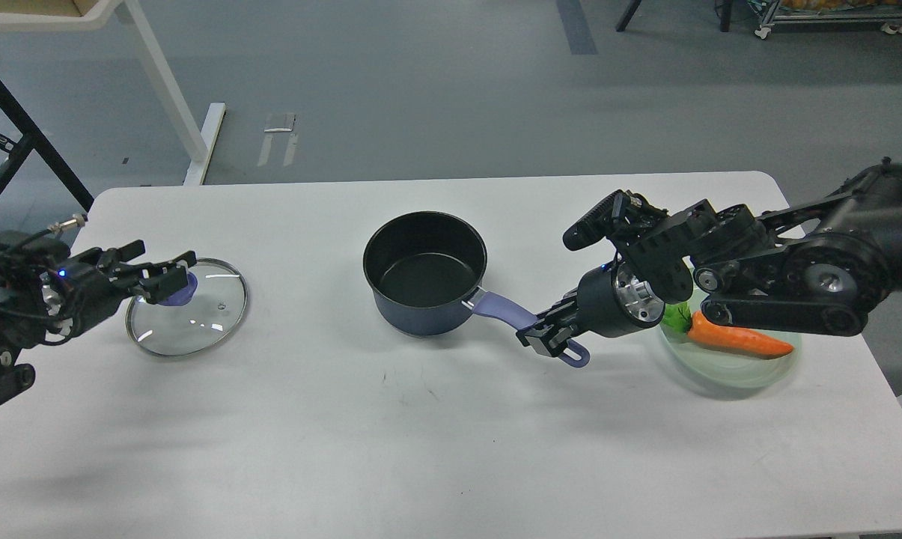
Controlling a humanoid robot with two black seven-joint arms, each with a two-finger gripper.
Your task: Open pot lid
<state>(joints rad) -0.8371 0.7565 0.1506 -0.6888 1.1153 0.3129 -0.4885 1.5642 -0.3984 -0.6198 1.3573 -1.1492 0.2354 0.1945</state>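
Pot point(425, 271) sits uncovered, empty; lid point(189, 307) well apart.

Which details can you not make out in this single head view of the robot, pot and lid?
- Left gripper: dark fingers overlap the purple-blue knob of the round clear glass lid; grip unclear.
- Right gripper: covers part of the lavender handle of the dark navy saucepan; jaw state unclear.
- Pale green plate: far side hidden by the right arm.
- Orange carrot: leafy end partly hidden.
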